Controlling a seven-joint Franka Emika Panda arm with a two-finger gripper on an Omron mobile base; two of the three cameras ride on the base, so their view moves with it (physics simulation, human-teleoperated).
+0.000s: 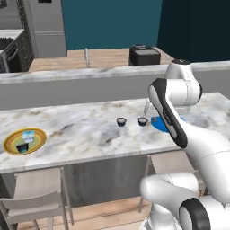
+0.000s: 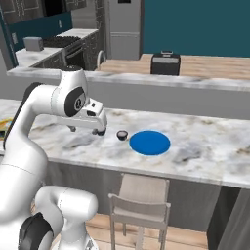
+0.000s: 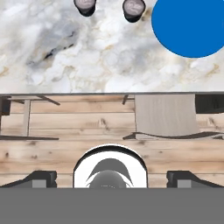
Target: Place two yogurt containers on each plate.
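The marbled bench (image 1: 90, 130) runs across the middle of the left base view. At its left end lies the orange-rimmed plate (image 1: 9, 144) with a greenish centre; on it sit a pale blue-white yogurt cup (image 1: 28, 137) and a dark yogurt cup (image 1: 20, 147), close together. Near the centre of that frame two more dark yogurt cups with pale tops stand on the bare bench: the left cup (image 1: 121, 121) and the right cup (image 1: 142, 121), a little apart from each other. Just right of them lies the blue plate (image 1: 158, 124), partly hidden by the arm; nothing rests on it.

In the right base view the end effector (image 2: 99, 128) hangs at centre left over the bench's near part, with one dark cup (image 2: 122, 134) just beside it and the blue plate (image 2: 150, 142) next along. In the hand view the finger tips (image 3: 41, 177) stand wide apart at the bottom corners, holding nothing; both cups (image 3: 85, 5) (image 3: 133, 8) show at the top edge and the blue plate (image 3: 192, 26) at upper right.
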